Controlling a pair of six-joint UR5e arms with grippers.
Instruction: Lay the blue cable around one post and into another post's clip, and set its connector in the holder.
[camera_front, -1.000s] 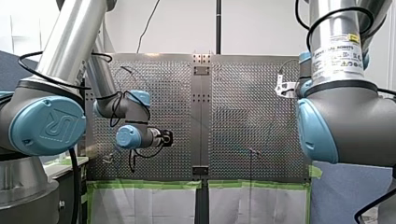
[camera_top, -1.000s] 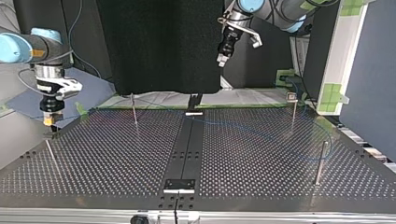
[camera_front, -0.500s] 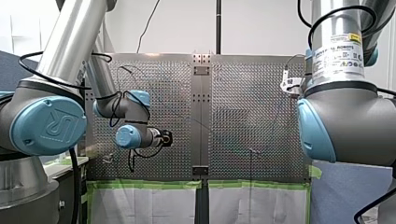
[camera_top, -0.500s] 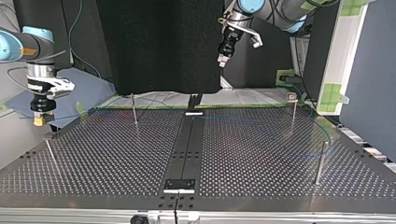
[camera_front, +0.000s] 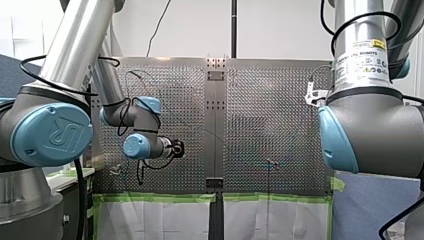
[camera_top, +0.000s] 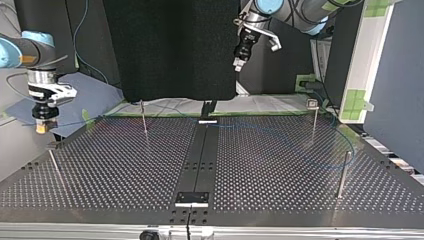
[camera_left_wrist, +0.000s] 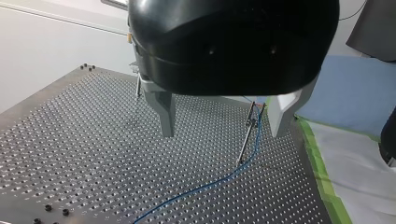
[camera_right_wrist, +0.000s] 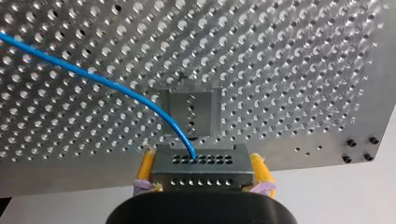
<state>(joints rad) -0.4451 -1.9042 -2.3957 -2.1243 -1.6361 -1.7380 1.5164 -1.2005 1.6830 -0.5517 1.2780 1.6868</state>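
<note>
A: Robot's right gripper (camera_right_wrist: 202, 173) is up over the table (camera_right_wrist: 289, 70) edge, yellow pads (camera_right_wrist: 145, 165) clamped tight on the connector (camera_right_wrist: 219, 161).
B: Copy. The blue cable (camera_right_wrist: 93, 77) exits the connector's top face and arcs out across the perforated plate. The holder (camera_right_wrist: 189, 112) sits just in from that edge, right beyond the connector, the two apart.
A: Top view: that gripper hangs by the table's left edge, nr the far corner, above surface level.
B: And the left gripper (camera_left_wrist: 222, 133)?
A: High over the far edge, fingers (camera_left_wrist: 164, 112) spread wide, released.
B: Cable below it runs close past a post (camera_left_wrist: 249, 135), then lies across the table w/ slack. Can't tell if cable and post touch.
</note>
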